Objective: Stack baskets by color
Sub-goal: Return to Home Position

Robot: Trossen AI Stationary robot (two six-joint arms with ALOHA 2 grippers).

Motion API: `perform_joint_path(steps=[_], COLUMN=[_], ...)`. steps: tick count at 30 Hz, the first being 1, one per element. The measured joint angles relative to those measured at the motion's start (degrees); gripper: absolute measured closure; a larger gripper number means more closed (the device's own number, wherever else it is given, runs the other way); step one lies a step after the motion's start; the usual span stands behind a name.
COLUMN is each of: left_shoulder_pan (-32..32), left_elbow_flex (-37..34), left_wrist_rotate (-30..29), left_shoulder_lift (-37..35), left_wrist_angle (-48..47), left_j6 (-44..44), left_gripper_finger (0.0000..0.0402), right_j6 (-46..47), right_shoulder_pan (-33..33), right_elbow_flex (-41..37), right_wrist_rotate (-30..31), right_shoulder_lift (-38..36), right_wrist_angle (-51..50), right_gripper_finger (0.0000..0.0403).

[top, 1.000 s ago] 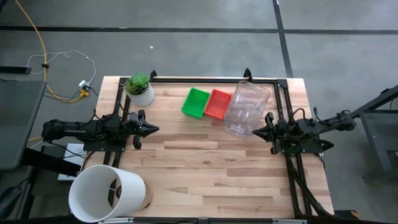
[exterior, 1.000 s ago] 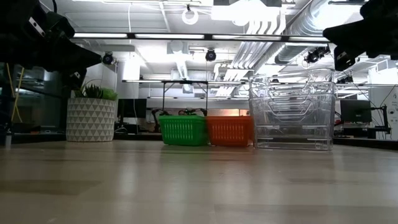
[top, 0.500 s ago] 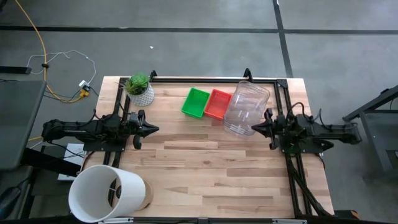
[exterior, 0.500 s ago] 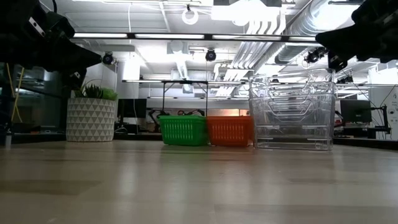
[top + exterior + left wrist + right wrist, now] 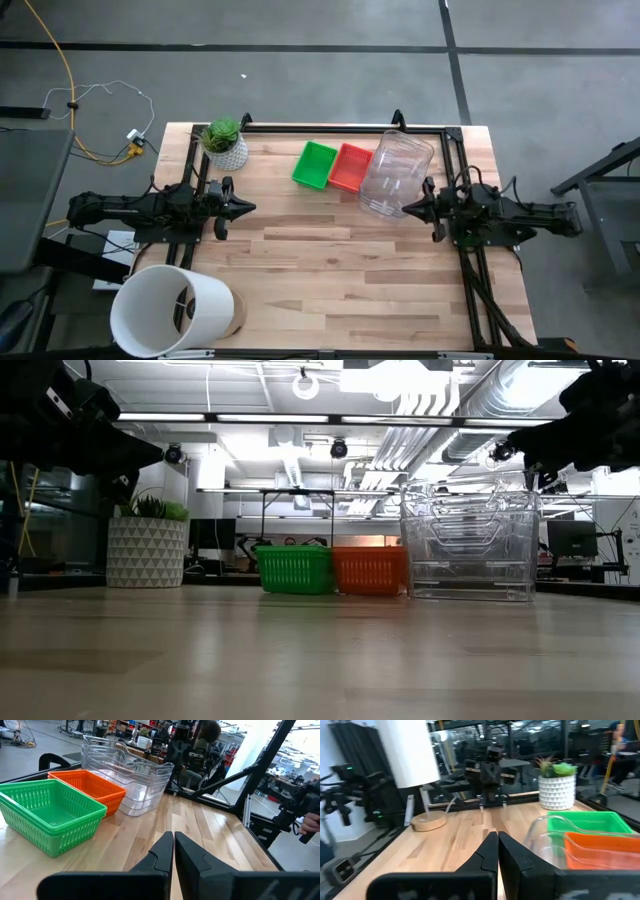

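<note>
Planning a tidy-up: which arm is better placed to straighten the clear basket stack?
Probably the right. The right pincer sits close by the clear stack, while the left pincer is far off, near the potted plant.

Bright, even overhead light; ceiling lamps (image 5: 250,417) glare, soft shadows on table (image 5: 340,270)

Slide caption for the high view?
Green basket, red basket, clear bin stack in a row; left claw, right claw shut, empty.
</note>
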Motion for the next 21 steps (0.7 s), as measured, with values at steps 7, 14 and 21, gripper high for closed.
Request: perform_joint_path(steps=[7,14,21], left_shoulder_pan=[0.00,0.00,0.00], left_elbow_flex=[0.00,0.00,0.00], left_wrist_rotate=[0.00,0.00,0.00], left_shoulder_lift=[0.00,0.00,0.00], left_wrist_angle=[0.00,0.00,0.00], left_j6=[0.00,-0.01,0.00], left_gripper_finger=[0.0396,0.0396,0.0396], right_j6=[1.81,1.98,1.98], right_shoulder_pan=[0.00,0.00,0.00], right_elbow_flex=[0.00,-0.02,-0.02], right_wrist_rotate=[3.46,3.24,3.19], right_shoulder_lift=[0.00,0.00,0.02], right_wrist_angle=[-0.63,-0.61,-0.61], right_gripper_finger=[0.0403,0.0403,0.0403])
